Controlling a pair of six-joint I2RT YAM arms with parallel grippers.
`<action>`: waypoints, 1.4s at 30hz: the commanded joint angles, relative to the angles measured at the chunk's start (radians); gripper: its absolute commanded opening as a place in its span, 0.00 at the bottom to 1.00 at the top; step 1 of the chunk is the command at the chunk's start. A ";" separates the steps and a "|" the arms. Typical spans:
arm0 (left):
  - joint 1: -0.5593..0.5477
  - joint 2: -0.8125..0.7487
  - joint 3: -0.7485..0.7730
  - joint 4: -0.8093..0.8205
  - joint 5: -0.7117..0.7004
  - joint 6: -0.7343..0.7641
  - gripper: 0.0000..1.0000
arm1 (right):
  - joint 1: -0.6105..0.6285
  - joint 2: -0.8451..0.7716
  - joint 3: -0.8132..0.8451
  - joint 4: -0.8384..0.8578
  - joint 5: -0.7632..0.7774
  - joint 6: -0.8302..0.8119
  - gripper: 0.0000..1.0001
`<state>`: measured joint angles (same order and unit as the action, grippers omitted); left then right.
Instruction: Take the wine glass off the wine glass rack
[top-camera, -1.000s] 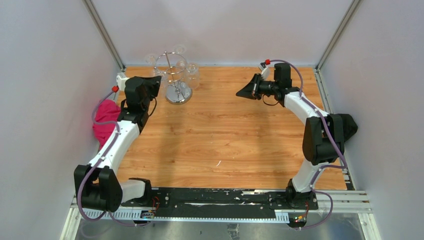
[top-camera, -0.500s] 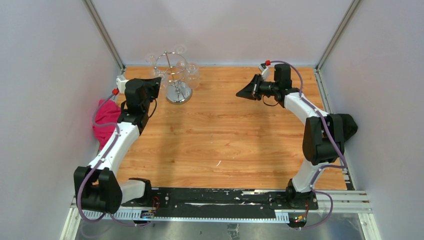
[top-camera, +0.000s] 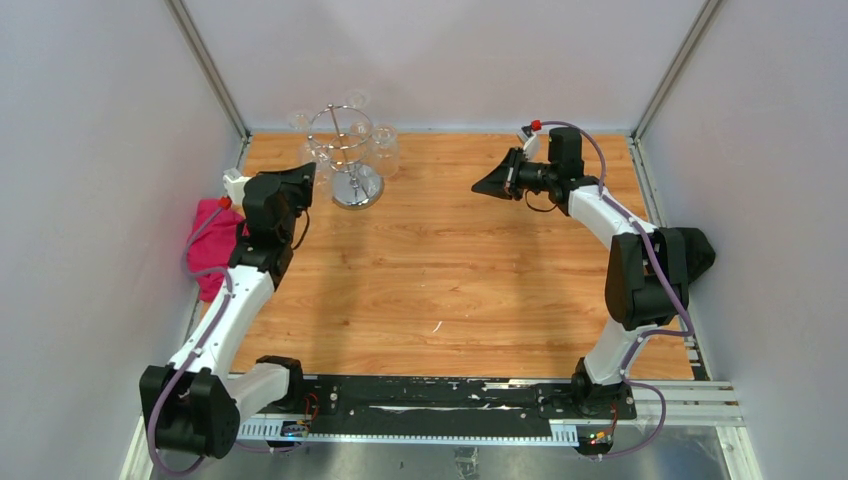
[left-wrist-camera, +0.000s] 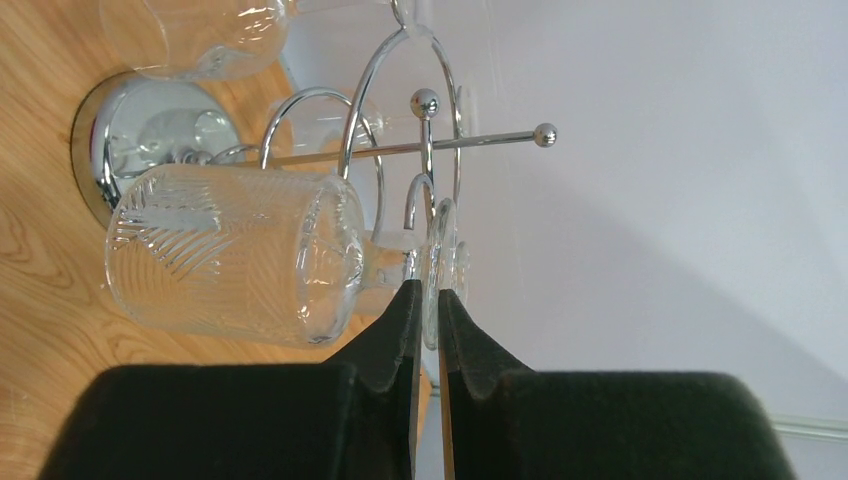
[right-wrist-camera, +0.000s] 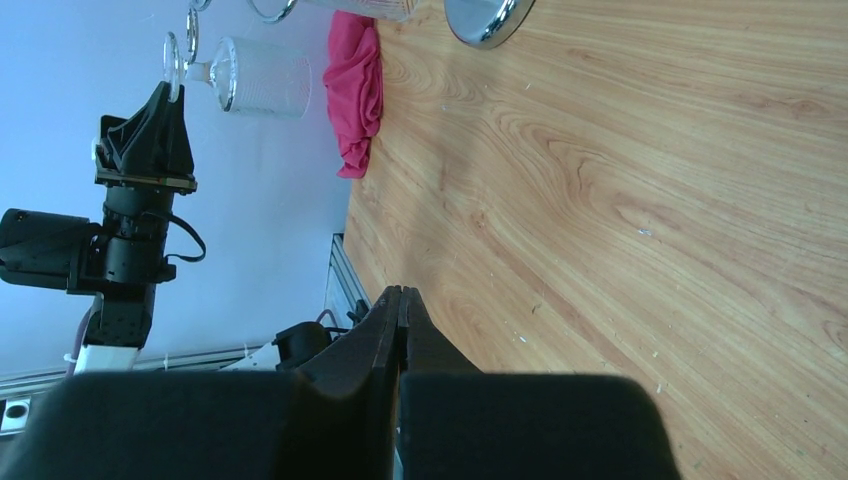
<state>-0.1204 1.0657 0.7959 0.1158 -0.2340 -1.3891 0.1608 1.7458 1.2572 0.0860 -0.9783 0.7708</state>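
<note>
- left gripper (left-wrist-camera: 428, 292) is clamped on the wine glass (left-wrist-camera: 230, 255) — fingertips pinch the rim of its round foot, seen edge-on between them
- glass hangs upside down, ribbed bowl toward the table (top-camera: 450, 260) but not touching it, foot up at the level of the rack's top ring
- rack (left-wrist-camera: 150, 120) stands at the far left of the table, chrome base flat on the wood; held glass is on its near-left side, right at one curled hook
- can't tell if the foot is out of the hook yet — in the left wrist view foot and hook loop overlap; in the right wrist view the hooks are cut off at the frame edge
- other glasses (top-camera: 385, 150) hang on the rack, untouched
- right gripper (right-wrist-camera: 400, 295) is closed on nothing, hovering over the far right of the table, well apart from the rack
- pink cloth (top-camera: 208, 250) lies at the left edge beside the left arm, not involved
- progress, my read: reach and grasp done; left to do is sliding the foot clear of the hook and carrying the glass away
- risk: the pinch on the foot rim is thin, so the glass may swing or slip; the rack may tip if the foot catches
</note>
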 joint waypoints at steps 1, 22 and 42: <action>-0.008 -0.013 0.016 0.031 -0.029 -0.014 0.00 | -0.017 -0.003 -0.018 0.023 -0.024 0.016 0.00; -0.010 -0.054 0.032 0.071 0.022 -0.010 0.00 | -0.017 0.000 -0.019 0.029 -0.023 0.025 0.00; -0.086 -0.172 0.063 0.011 0.110 0.049 0.00 | -0.014 0.012 -0.059 0.110 -0.048 0.088 0.00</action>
<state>-0.1730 0.9638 0.7963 0.0784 -0.1493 -1.3731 0.1608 1.7473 1.2179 0.1596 -0.9951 0.8295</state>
